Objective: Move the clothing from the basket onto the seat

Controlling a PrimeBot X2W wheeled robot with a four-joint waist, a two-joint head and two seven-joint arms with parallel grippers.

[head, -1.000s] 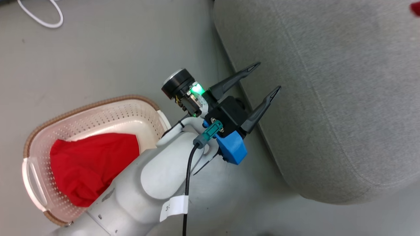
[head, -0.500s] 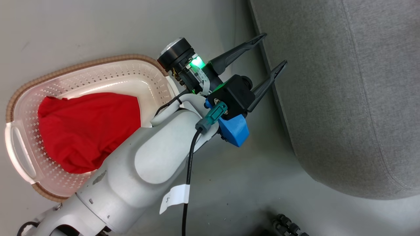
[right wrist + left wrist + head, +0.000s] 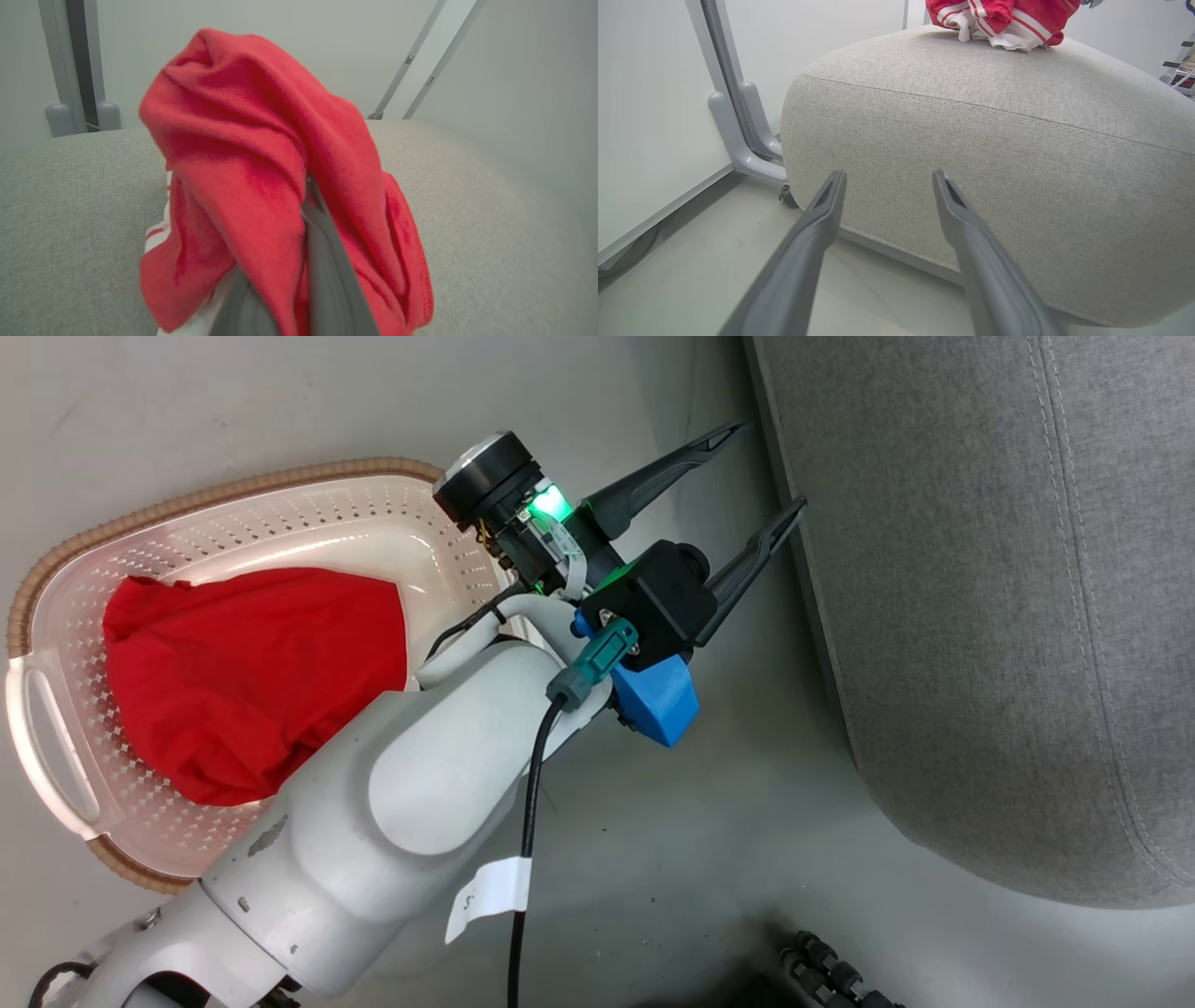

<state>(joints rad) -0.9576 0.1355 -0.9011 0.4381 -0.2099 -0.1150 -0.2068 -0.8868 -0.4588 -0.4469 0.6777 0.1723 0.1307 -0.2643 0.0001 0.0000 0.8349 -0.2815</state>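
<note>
Head view: left gripper (image 3: 769, 465) centre frame, fingers (image 3: 653, 481) spread wide, empty | red garment (image 3: 252, 681) lying in basket (image 3: 233, 490) at left | seat (image 3: 980, 616) at right | Right wrist view: right gripper (image 3: 308, 219) pinched on striped garment (image 3: 261, 163), draped over its fingers, centre, seat top behind.

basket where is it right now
In the head view the basket sits on the floor at the left, partly behind the left arm, a red garment inside; the left claw and grey seat are to its right.
</note>
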